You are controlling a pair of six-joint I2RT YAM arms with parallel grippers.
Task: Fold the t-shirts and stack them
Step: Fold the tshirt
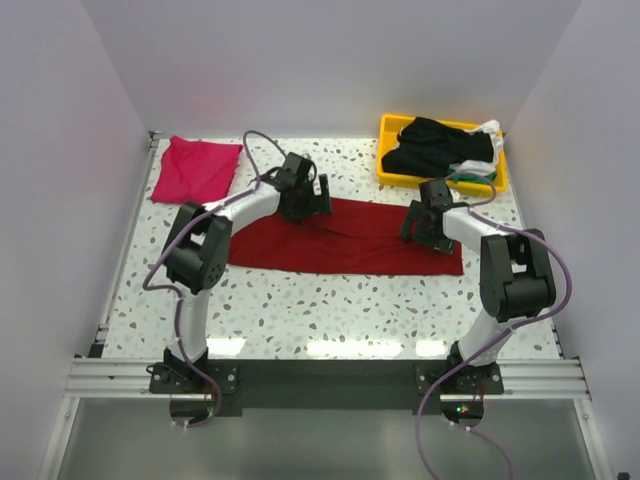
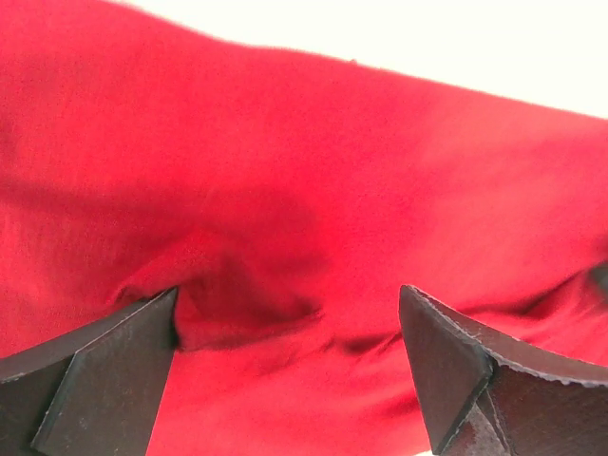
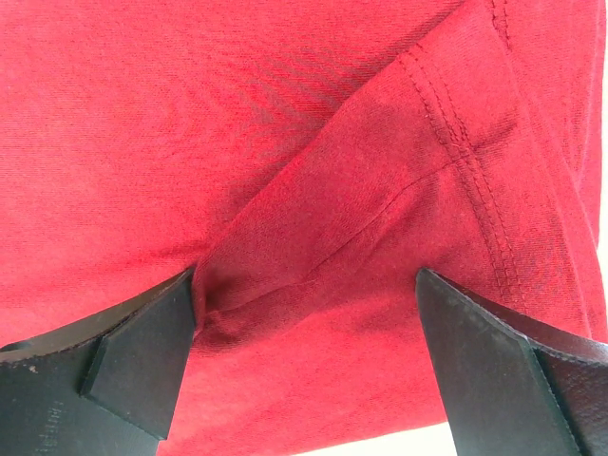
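Note:
A dark red t-shirt (image 1: 345, 240) lies as a long folded band across the middle of the table. My left gripper (image 1: 305, 208) is open, its fingers pressed down near the shirt's back edge, left of centre; the cloth (image 2: 304, 209) puckers between the jaws. My right gripper (image 1: 418, 228) is open on the shirt's right end, where a stitched hem (image 3: 475, 161) and a fold show between the fingers. A folded magenta-pink t-shirt (image 1: 196, 168) lies at the far left. Black (image 1: 435, 145), white and green shirts are heaped in the tray.
The yellow plastic tray (image 1: 388, 128) stands at the far right corner. White walls close the table on the left, back and right. An aluminium rail (image 1: 320, 378) carries both arm bases at the near edge.

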